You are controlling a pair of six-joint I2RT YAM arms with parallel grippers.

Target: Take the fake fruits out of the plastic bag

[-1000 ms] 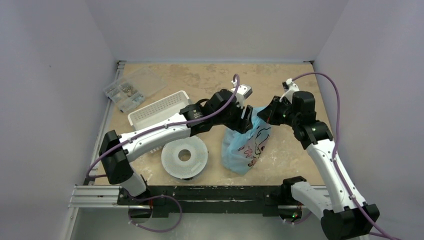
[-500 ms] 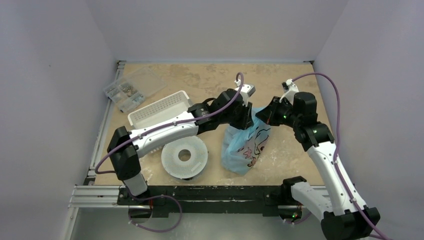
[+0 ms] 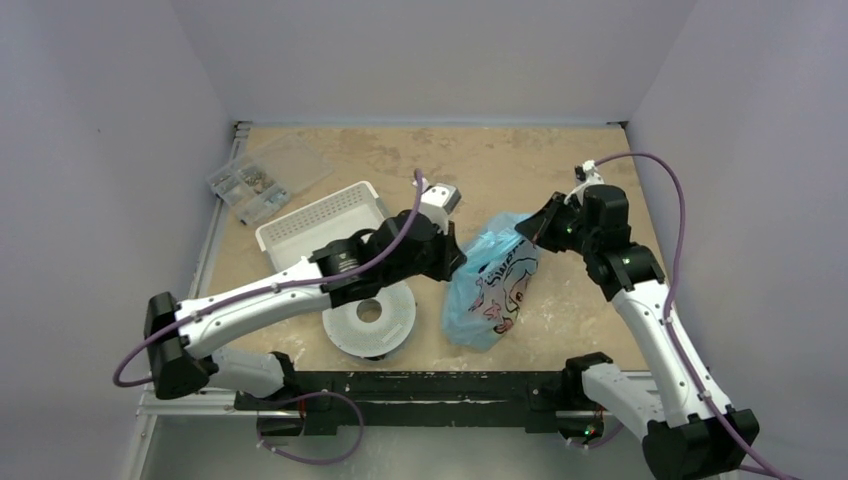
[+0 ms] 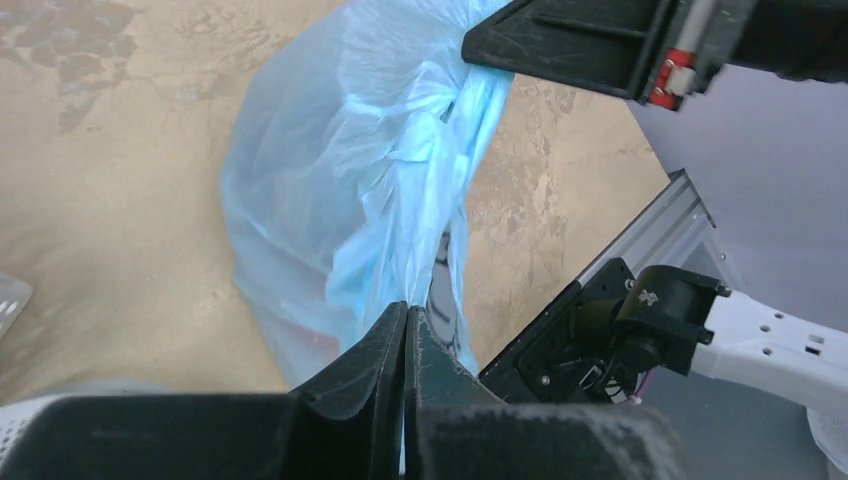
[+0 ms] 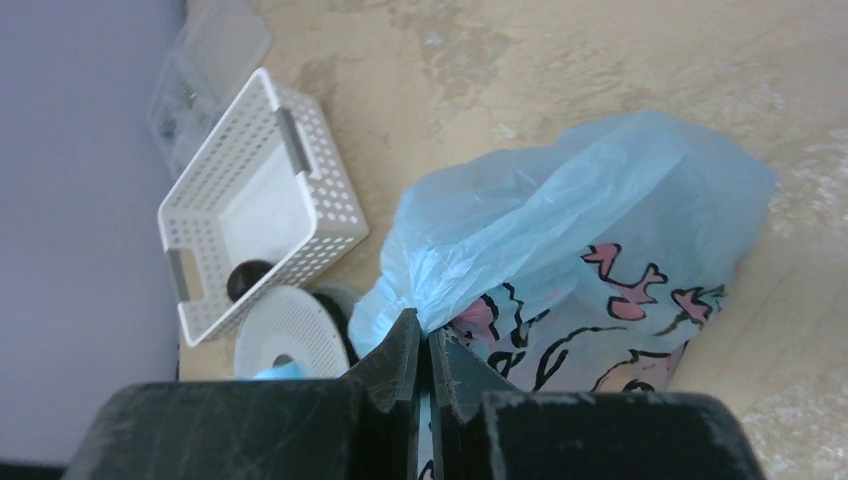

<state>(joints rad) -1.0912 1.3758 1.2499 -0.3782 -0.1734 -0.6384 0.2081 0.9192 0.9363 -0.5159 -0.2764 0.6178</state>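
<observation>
The left arm has swung back from over the bag's far side toward the table's left edge. The left gripper, spread a second ago, is now clenched on a fold of the plastic bag at the bag's left side. In the left wrist view the black fingertips meet with pale blue film pinched between them. The right gripper has barely shifted and is likewise clamped on a gathered twist of film at the bag's far right top, so the thin crinkly film is drawn taut between the two

The bag lies right of the table's centre, reaching toward the near edge. It is translucent light blue, creased, with a pink and black print on its right face. The fake fruits are hidden inside; only a faint reddish tint shows through the film near the left fingers

A white slotted plastic basket, rectangular, sits left of centre. A round white perforated disc lies close to the near edge, just beside the bag. A clear compartment box is in the far left corner. Bare mottled tan tabletop runs along the far edge and beside the right edge
</observation>
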